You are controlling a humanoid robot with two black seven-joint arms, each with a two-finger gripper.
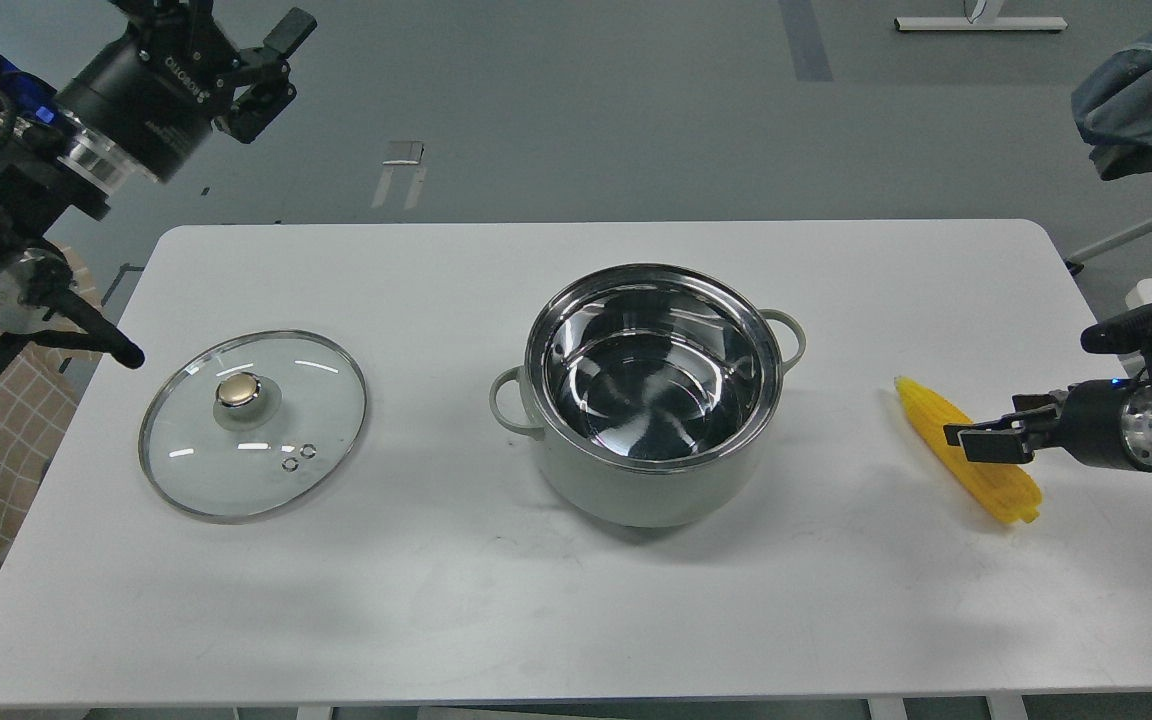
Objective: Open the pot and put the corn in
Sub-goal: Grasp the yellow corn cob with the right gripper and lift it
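The pale grey-green pot (636, 495) stands open in the middle of the white table (536, 610), its shiny steel inside empty. The yellow corn (926, 410) lies on the table to the pot's right, pointed end towards the back. My right gripper (998, 428) comes in from the right and sits low at the corn's middle, its fingers apart, one in front of the cob. My left gripper (271, 65) is open and empty, held high beyond the table's far left corner.
The flat glass lid (266, 450) with its brass knob (236, 390) lies on the table left of the pot. A person's blue jeans (1136, 90) show at the top right, past the table's edge.
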